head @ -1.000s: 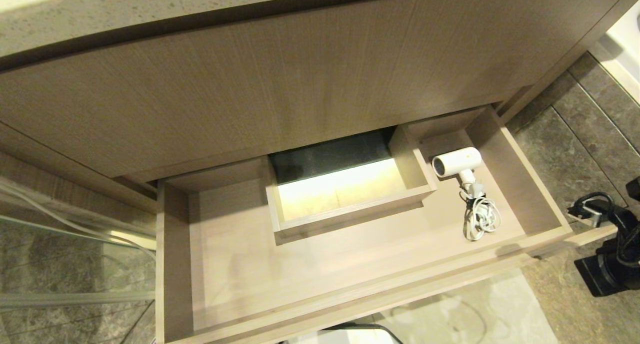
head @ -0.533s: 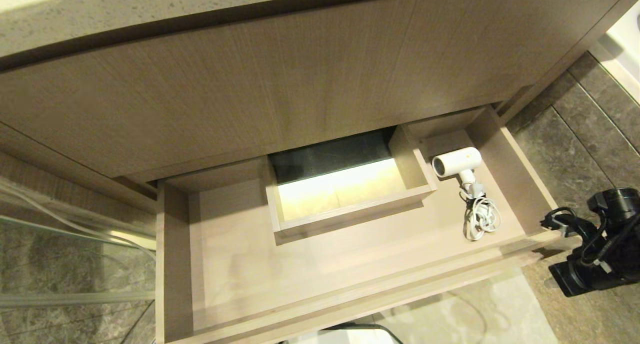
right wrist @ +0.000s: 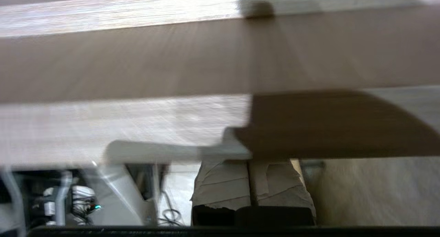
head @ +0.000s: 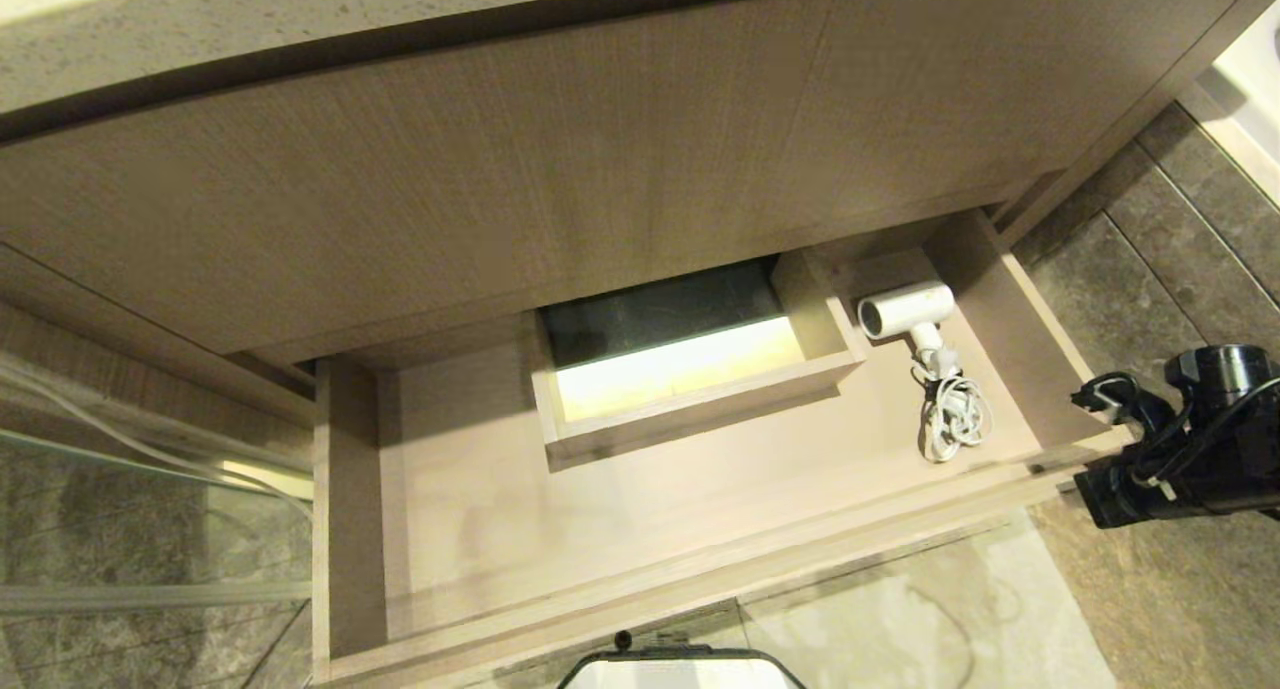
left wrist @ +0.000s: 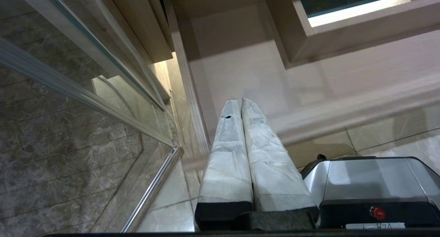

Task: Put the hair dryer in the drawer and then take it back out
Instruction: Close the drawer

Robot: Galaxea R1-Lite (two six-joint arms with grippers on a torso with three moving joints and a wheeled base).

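Grey stone floor [head: 1150,299] surrounds your vanity: white plastic hair dryer [head: 905,312] lies w/ coiled cord in the open light wood-grain drawer's [head: 350,509] right rear corner. Right pincer [right wrist: 250,166] closed, empty, pressed at drawer front; left pincer [left wrist: 240,103] closed, parked.

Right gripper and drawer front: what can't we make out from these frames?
- Right gripper fingertips: right wrist view, hidden under the drawer front, so contact with it is unconfirmed; in the head view the arm's black body covers them.
- Drawer front face: right wrist view, blurred.
- Hair dryer grille and switch: head view, too small.
- Drawer's near left corner: head view, cut off by the bottom edge.
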